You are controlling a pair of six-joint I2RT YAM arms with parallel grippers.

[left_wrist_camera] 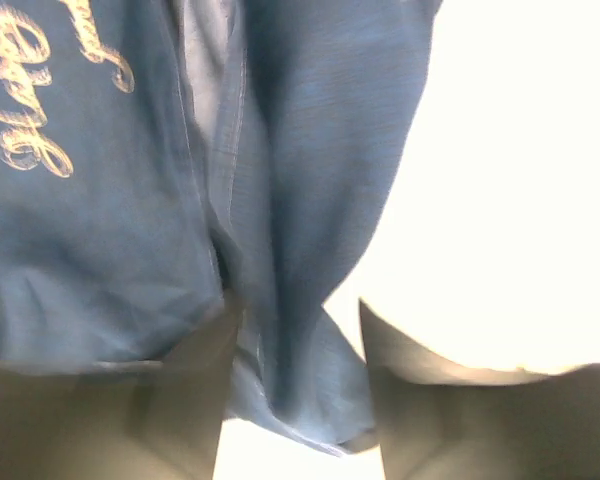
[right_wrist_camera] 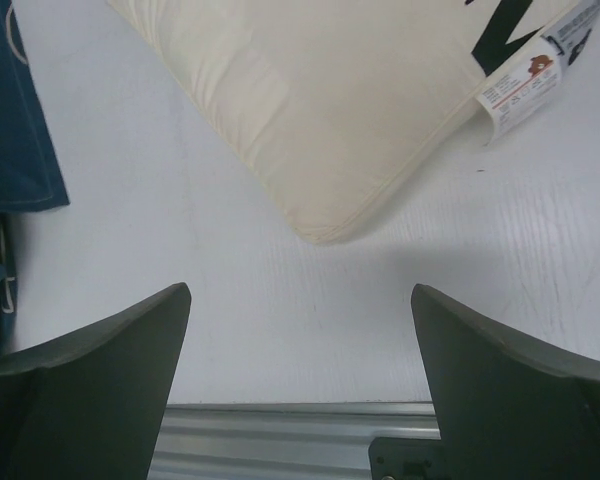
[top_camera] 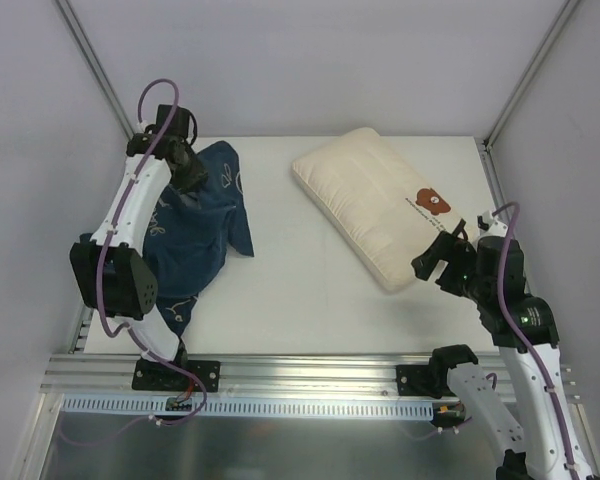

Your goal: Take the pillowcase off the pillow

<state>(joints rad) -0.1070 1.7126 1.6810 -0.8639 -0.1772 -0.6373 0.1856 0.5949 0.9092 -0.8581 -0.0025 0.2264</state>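
Note:
The navy pillowcase hangs crumpled at the table's left, off the pillow. My left gripper is opening and letting go of it near the back left. In the left wrist view the gripper has a thick fold of the pillowcase filling the gap between its fingers. The bare cream pillow lies diagonally at centre right, with its red-brown logo toward the right end. My right gripper is open and empty, just off the pillow's near right corner; in its own wrist view the gripper hovers over bare table.
An aluminium rail runs along the table's front edge and shows in the right wrist view. A white care label sticks out from the pillow's end. Grey walls and metal frame posts enclose the table.

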